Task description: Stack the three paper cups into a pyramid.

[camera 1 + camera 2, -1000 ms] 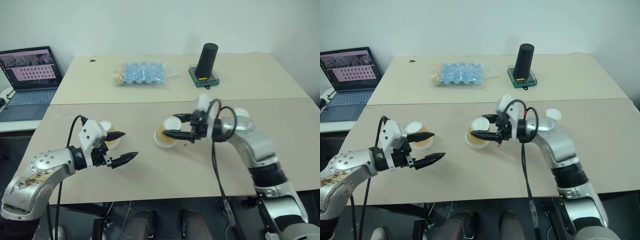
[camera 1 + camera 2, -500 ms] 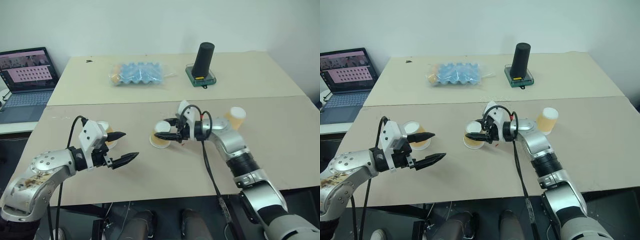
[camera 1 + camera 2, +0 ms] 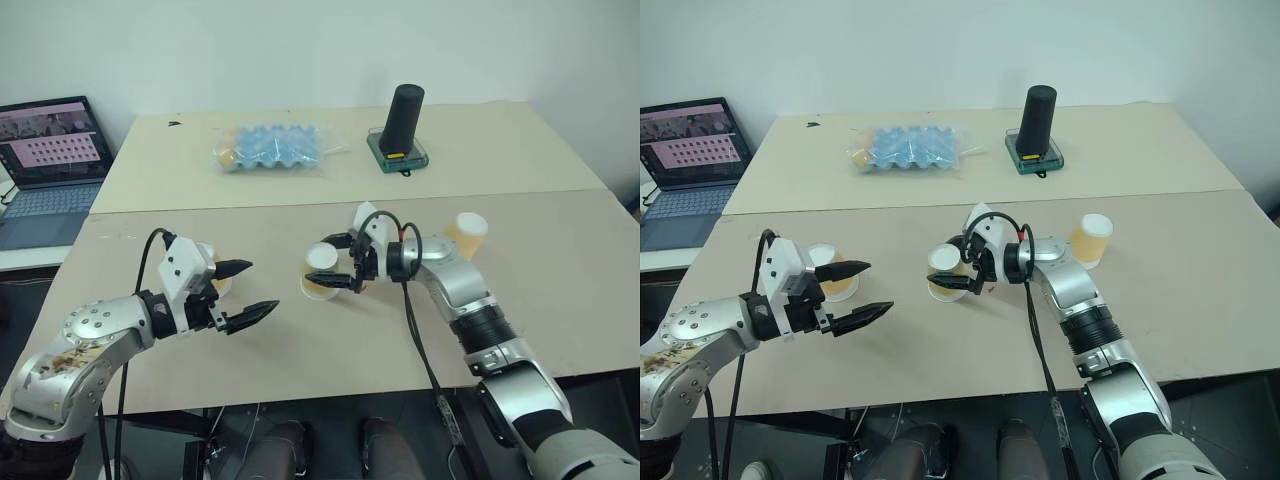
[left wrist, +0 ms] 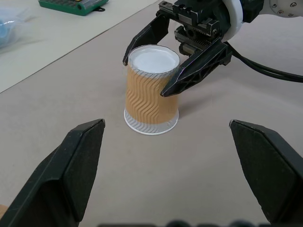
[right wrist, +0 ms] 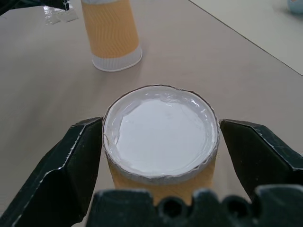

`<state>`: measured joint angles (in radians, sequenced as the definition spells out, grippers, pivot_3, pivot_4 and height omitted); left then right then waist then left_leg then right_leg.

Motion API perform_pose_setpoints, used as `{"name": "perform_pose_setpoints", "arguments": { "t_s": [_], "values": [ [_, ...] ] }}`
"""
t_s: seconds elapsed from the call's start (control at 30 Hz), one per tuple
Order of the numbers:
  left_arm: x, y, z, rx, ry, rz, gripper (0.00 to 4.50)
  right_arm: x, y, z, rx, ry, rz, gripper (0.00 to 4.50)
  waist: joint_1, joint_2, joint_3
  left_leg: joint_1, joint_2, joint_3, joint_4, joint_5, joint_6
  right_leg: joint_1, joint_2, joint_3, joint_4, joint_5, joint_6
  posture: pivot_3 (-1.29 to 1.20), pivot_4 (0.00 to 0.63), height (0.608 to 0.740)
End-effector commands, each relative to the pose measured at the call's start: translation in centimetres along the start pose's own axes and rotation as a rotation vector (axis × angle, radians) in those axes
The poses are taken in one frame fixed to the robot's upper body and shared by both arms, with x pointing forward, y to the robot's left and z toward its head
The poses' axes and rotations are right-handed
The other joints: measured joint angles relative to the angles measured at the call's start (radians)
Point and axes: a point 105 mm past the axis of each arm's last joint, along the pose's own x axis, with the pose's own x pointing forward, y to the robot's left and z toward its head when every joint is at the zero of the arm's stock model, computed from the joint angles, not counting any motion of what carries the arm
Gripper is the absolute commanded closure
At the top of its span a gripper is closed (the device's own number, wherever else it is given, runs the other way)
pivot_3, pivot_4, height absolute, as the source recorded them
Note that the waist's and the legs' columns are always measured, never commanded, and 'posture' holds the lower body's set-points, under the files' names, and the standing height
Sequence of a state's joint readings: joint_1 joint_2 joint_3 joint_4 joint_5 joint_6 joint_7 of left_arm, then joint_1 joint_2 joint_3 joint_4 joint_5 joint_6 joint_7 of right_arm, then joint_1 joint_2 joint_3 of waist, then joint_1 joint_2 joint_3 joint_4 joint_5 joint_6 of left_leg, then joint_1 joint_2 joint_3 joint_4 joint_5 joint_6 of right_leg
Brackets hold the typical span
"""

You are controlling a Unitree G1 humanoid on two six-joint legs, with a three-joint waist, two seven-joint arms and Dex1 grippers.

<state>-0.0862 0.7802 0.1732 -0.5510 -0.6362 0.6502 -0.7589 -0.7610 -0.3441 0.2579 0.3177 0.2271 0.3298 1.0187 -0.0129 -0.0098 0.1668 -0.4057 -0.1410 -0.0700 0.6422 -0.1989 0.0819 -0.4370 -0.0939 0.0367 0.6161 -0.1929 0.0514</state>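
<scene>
Three orange-tan paper cups stand apart on the near table. The middle cup (image 3: 322,272) stands upside down, its white base up, between the fingers of my right gripper (image 3: 335,265), which is open with a finger on each side near the cup's top (image 5: 161,127). A second cup (image 3: 212,280) sits just behind my left gripper (image 3: 262,286), which is open and holds nothing. The third cup (image 3: 468,232) stands to the right, beyond my right forearm. No cup rests on another.
On the far table lie a blue egg tray in plastic (image 3: 270,148) and a tall black cylinder (image 3: 404,120) on a green base (image 3: 398,156). An open laptop (image 3: 50,150) sits at the far left. A seam (image 3: 250,208) separates the two tables.
My right gripper has set the tilted middle cup down on its rim and opened its jaws around it. The left arm has kept still.
</scene>
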Motion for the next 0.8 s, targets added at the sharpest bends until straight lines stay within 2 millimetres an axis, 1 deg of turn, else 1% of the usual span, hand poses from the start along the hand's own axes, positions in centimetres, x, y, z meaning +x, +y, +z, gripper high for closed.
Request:
{"name": "perform_pose_setpoints", "arguments": {
  "t_s": [0.03,0.1,0.2,0.27,0.4,0.5,0.57,0.67,0.7,0.77,0.8],
  "values": [
    [0.2,0.0,1.0,0.039,-0.037,-0.008,0.0,-1.0,-0.5,1.6,-0.036,-0.046,-0.028,0.07,0.0,0.0,0.0,0.0,0.0,0.0,0.0,0.0,0.0,0.0,0.0,0.0,0.0,0.0,0.0,0.0,0.15,0.74],
    [0.3,0.0,1.0,0.04,-0.038,-0.009,0.0,-1.4,-0.4,1.6,-0.04,-0.044,-0.03,0.07,0.001,0.0,0.0,0.0,0.0,0.0,0.0,0.0,0.0,0.0,0.0,0.0,0.0,0.0,0.0,0.0,0.15,0.74],
    [0.4,0.1,1.0,0.04,-0.04,-0.012,0.0,-2.8,-0.3,1.4,-0.047,-0.03,-0.046,0.07,0.002,0.0,0.0,0.0,0.0,0.0,0.0,0.0,0.0,0.0,0.0,0.0,0.0,0.0,0.0,0.0,0.15,0.74],
    [0.5,0.0,1.1,0.04,-0.043,-0.016,0.0,-4.4,0.0,1.0,-0.05,-0.015,-0.067,0.07,0.004,0.0,0.0,-0.001,0.0,0.0,0.0,0.0,0.0,0.0,0.0,0.0,0.0,0.0,0.0,0.0,0.15,0.74],
    [0.7,-0.2,1.1,0.039,-0.05,-0.024,0.0,-7.1,0.9,0.3,-0.045,0.024,-0.112,0.07,0.008,0.0,0.0,-0.001,0.0,0.0,0.0,0.0,0.0,0.0,-0.001,0.0,0.0,0.0,0.0,0.0,0.15,0.74],
    [0.7,-0.2,1.3,0.046,-0.06,-0.02,0.0,-10.0,1.3,-0.2,-0.01,0.041,-0.197,0.07,0.01,0.0,0.0,-0.001,0.0,0.0,0.0,0.0,0.0,0.0,-0.001,0.001,0.0,0.0,0.0,0.0,0.15,0.74],
    [0.7,-0.2,1.5,0.044,-0.07,-0.02,0.0,-12.0,1.0,-0.4,0.017,0.043,-0.29,0.07,0.013,0.0,0.0,-0.001,0.0,0.0,0.0,0.0,0.0,0.0,-0.001,0.001,0.0,0.0,0.0,0.0,0.15,0.74],
    [0.7,-0.4,1.6,0.043,-0.08,-0.024,0.0,-13.8,0.3,-0.7,0.042,0.05,-0.415,0.07,0.013,0.0,0.0,-0.001,0.0,0.0,0.0,0.0,0.001,0.001,-0.001,0.001,0.0,0.0,0.0,0.0,0.15,0.74],
    [0.7,-0.6,1.6,0.048,-0.081,-0.029,0.0,-15.1,-0.6,-1.2,0.058,0.059,-0.521,0.07,0.013,0.0,0.0,0.0,0.0,0.0,0.0,0.0,0.001,0.001,-0.001,0.002,0.0,0.0,0.0,0.0,0.15,0.74],
    [0.8,-0.7,1.8,0.06,-0.081,-0.036,0.0,-18.5,-2.9,-2.9,0.093,0.103,-0.796,0.07,0.017,-0.001,0.0,0.0,0.0,0.0,0.0,0.0,0.0,0.001,-0.001,0.002,0.0,0.0,0.0,0.0,0.15,0.74],
    [0.8,-0.8,1.9,0.063,-0.083,-0.038,0.0,-19.8,-3.7,-3.7,0.093,0.133,-0.895,0.07,0.02,-0.001,0.0,0.0,0.001,0.0,0.0,0.0,0.0,0.001,-0.002,0.002,0.0,0.0,0.0,0.0,0.15,0.74]
  ]
}}
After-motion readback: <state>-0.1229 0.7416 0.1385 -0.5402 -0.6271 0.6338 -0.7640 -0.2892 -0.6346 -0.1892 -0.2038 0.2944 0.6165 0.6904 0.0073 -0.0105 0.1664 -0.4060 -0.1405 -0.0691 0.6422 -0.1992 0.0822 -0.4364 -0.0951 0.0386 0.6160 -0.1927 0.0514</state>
